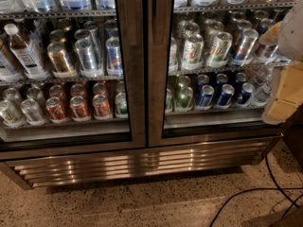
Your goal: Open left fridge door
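Left fridge door (131, 103), glass pane in brushed-steel frame: scene left, shut, meeting the matching right glass door (156, 103) at centre | gripper (284, 93): pale cream form at far right edge, before the right door, apart from the left; grasp state cannot tell | shelved red, silver, green and blue cans (80, 107): brand lettering unreadable

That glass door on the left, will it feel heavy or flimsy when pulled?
Probably heavy and stiff: the left fridge door has a wide steel frame around glass. It looks fully shut, so a seal may resist at first. The gripper is at the picture's right edge, away from it.
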`<state>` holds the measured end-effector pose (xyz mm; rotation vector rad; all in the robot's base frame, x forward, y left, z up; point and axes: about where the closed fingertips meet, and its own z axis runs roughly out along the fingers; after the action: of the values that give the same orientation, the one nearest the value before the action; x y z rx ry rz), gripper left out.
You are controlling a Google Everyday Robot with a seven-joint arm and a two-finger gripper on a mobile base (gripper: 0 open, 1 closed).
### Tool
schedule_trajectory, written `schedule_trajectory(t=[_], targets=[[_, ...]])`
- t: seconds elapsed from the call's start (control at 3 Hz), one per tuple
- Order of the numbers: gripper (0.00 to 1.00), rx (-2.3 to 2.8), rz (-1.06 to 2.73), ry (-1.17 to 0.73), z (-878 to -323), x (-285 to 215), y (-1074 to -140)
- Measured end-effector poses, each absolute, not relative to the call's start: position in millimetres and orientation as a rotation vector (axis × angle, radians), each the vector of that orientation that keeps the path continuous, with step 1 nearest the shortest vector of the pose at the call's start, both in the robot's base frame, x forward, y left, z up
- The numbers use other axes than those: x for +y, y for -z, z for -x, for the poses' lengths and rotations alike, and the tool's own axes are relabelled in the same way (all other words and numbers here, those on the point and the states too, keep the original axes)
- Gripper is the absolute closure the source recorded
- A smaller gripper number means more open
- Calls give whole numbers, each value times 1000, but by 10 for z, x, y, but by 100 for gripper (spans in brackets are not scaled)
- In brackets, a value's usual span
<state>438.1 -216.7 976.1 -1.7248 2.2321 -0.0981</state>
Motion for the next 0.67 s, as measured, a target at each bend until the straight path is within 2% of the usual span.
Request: schedule_trajectory(t=[0.67], targets=[[0,2201,1733,77,-4392,-2107,-9749]])
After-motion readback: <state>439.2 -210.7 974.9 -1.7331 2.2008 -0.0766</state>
